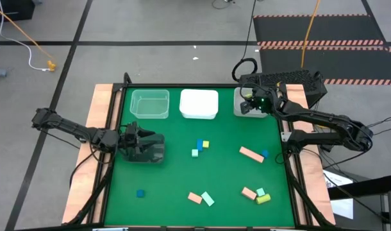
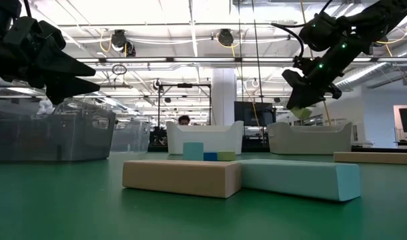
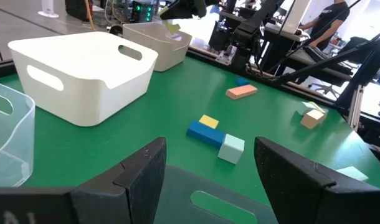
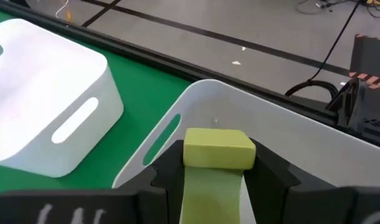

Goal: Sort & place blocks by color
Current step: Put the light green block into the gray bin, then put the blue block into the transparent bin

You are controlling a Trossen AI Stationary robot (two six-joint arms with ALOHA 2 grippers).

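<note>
Overhead, right gripper (image 4: 216,163) clamps yellow-green block (image 4: 218,149), seemingly above bin (image 4: 289,134)

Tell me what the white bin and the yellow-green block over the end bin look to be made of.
White bin: likely moulded plastic, smooth satin walls, rounded corners, cut-out handles. Yellow-green block, gripped in the right gripper: matte, even colour, soft edges; painted wood or foam, can't tell which.

Grey floor (image 1: 150,25) crossed by dark lines, striped black mat (image 1: 317,38), and bright ceiling lights (image 2: 190,10) beyond.
</note>
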